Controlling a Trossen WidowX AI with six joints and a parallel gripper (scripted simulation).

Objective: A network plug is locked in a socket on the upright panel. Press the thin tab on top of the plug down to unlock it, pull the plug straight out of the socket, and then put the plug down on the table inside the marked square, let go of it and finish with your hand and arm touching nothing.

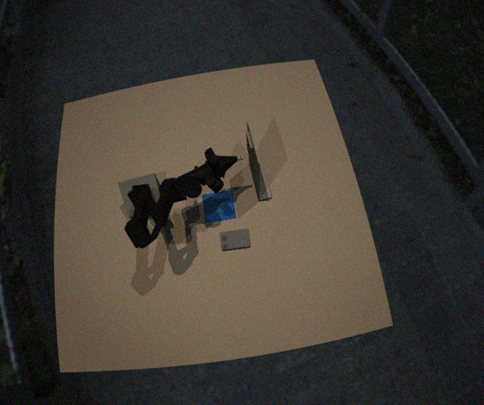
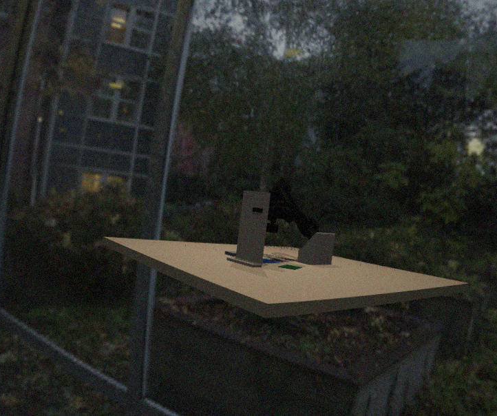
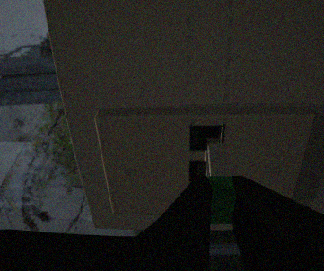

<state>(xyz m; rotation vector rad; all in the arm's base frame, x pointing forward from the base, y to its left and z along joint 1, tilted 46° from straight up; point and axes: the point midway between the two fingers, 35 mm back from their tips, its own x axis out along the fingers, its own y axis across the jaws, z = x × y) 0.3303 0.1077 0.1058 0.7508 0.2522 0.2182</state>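
I have the gripper [image 1: 236, 158] [image 3: 218, 188] clamped on the plug [image 1: 240, 157] [image 3: 223, 202]. Plug is out of the socket [image 3: 198, 136], raised just left of the upright panel [image 1: 255, 171] [image 2: 250, 233] [image 3: 156, 67] in top view.

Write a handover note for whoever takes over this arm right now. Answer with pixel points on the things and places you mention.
Gripper [image 1: 237, 157] [image 3: 218, 188]: shut on the plug [image 1: 240, 157] [image 3: 223, 204], held up off the table.
Panel [image 1: 256, 174] [image 2: 250, 237] [image 3: 143, 166]: upright; the plug is in front of it, clear of the socket [image 3: 198, 138].
Squares: blue [image 1: 220, 206] [image 2: 270, 261] and green [image 2: 290, 266], both on the table; I can't tell which is the target.
Done: plug out, so presumably unlocked; the tab's state is unclear.
Left: confirm the square, set the plug inside it, let go, back the arm off until nothing is touched.
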